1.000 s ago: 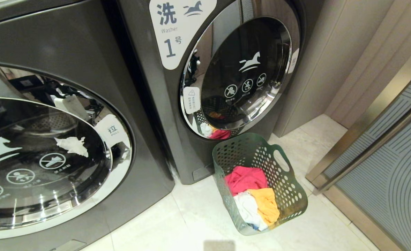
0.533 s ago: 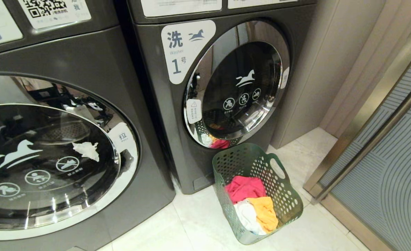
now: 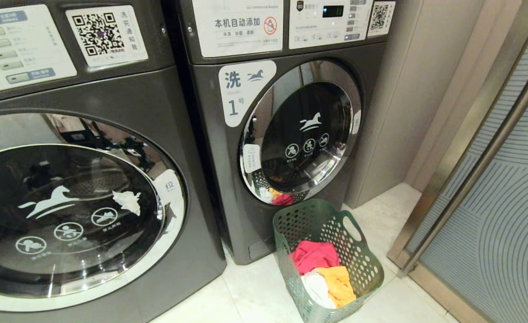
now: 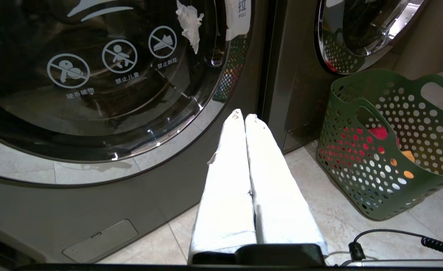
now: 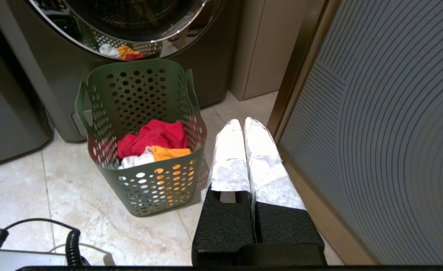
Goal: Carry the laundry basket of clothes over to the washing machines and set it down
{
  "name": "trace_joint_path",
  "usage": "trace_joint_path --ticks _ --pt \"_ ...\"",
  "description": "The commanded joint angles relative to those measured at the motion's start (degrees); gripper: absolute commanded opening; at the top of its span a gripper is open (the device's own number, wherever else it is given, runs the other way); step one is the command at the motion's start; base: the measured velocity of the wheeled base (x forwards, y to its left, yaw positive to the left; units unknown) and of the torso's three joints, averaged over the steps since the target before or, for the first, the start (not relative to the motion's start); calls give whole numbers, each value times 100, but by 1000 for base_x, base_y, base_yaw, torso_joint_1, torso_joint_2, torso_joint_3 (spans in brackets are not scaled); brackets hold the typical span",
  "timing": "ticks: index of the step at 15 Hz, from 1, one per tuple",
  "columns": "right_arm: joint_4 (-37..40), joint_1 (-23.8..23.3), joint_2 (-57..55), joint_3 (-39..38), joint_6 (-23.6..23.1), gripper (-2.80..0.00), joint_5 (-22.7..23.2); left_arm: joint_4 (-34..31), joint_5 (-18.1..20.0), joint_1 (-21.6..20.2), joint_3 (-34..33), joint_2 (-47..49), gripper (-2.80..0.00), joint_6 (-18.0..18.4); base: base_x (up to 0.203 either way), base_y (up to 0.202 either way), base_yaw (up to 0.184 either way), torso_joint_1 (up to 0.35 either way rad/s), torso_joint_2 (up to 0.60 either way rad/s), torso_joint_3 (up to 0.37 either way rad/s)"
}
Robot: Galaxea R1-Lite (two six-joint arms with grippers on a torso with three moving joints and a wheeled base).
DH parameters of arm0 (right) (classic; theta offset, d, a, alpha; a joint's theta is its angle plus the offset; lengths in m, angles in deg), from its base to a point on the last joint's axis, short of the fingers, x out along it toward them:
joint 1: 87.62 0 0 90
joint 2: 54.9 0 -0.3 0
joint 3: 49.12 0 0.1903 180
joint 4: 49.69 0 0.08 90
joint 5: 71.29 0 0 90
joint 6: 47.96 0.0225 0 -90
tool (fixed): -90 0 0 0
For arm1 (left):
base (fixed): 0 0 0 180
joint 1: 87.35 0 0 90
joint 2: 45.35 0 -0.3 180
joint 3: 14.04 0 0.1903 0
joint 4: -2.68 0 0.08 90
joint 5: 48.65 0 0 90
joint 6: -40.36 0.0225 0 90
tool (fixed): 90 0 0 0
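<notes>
A: Washing machines (image 3: 286, 148), two, dark grey, side by side. The head view alone lists the white control labels and QR codes along the top of both; neither wrist view reaches that high, and neither arm appears in the head view

B: Laundry basket (image 3: 362, 260), dark green, one. It stands upright on the floor just in front of the washer marked 1, apart from the door. The right wrist view looks into it: clothes (image 5: 152, 145), red, white and orange, lie in the bottom. The left wrist view shows them mostly as colour through the round holes

A: Floor (image 3: 255, 291): pale marble-look tiles. To the robot's right, a beige panel wall (image 3: 407, 112) and a grey door (image 3: 506, 233) with curved ridges in a metal frame. The basket's reflection sits in the chrome door ring

B: Left gripper (image 4: 243, 116): white-wrapped fingers pressed together, nothing between them, low before the nearer washer, basket off to one side, not touching

A: Right gripper (image 5: 242, 122): fingers likewise together and empty, over the tiles between basket and grey door, just beside the basket wall without contact
</notes>
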Motion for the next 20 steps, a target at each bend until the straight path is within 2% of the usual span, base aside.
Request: trace_joint_path --ticks 1,8,18,20 --pt "-5 0 -7 0 -1 -280 0 -3 -1 -1 -1 -6 -280 1 0 0 0 2 6 207" --pt "4 0 -7 0 25 -280 0 10 -1 -1 -10 -6 -280 1 0 0 0 3 2 199" --pt "-5 0 -7 0 16 -280 0 5 -1 -1 -10 -6 -280 -8 0 0 0 0 0 29" --pt "-5 0 -7 0 50 -280 0 5 -1 1 -10 -6 -280 -8 2 -6 126 9 0 8"
